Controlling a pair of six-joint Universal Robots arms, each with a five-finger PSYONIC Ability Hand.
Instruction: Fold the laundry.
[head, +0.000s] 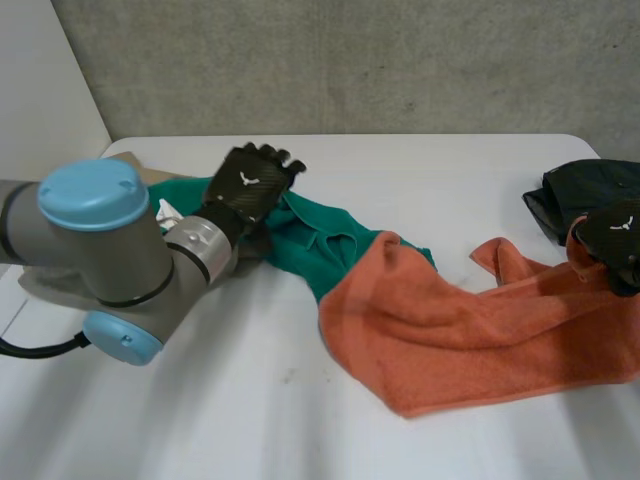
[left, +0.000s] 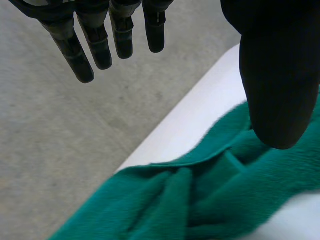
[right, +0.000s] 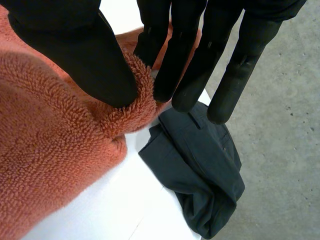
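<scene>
Inspected at white table (head: 200, 400): found no piece folded yet; task judged barely begun. Found orange towel (head: 450, 330) lying rumpled from the table's middle out to the right, with long axis running crosswise, broad end toward the middle, narrowed end drawn up to right hand (head: 612, 240). Confirmed in right wrist view: thumb and fingers (right: 175, 75) closed on a fold of that narrow end, terry bunched between them. Found green towel (head: 310, 235) crumpled left of the middle, with long axis slanting from left hand (head: 255, 182) toward the orange towel. Near end meets the orange towel's broad end, apparently slipping under it, though not clear enough to certify. Read in left wrist view: fingers (left: 95, 42) straight, thumb held apart, nothing gripped, poised above the green towel near the table's far edge. Noted dark garment (head: 585, 190) heaped at the far right, just beyond the right hand's fingertips, not taken up. Remaining, by judgement: flatten orange towel, square its edges and fold; then do likewise for green towel and dark garment.
</scene>
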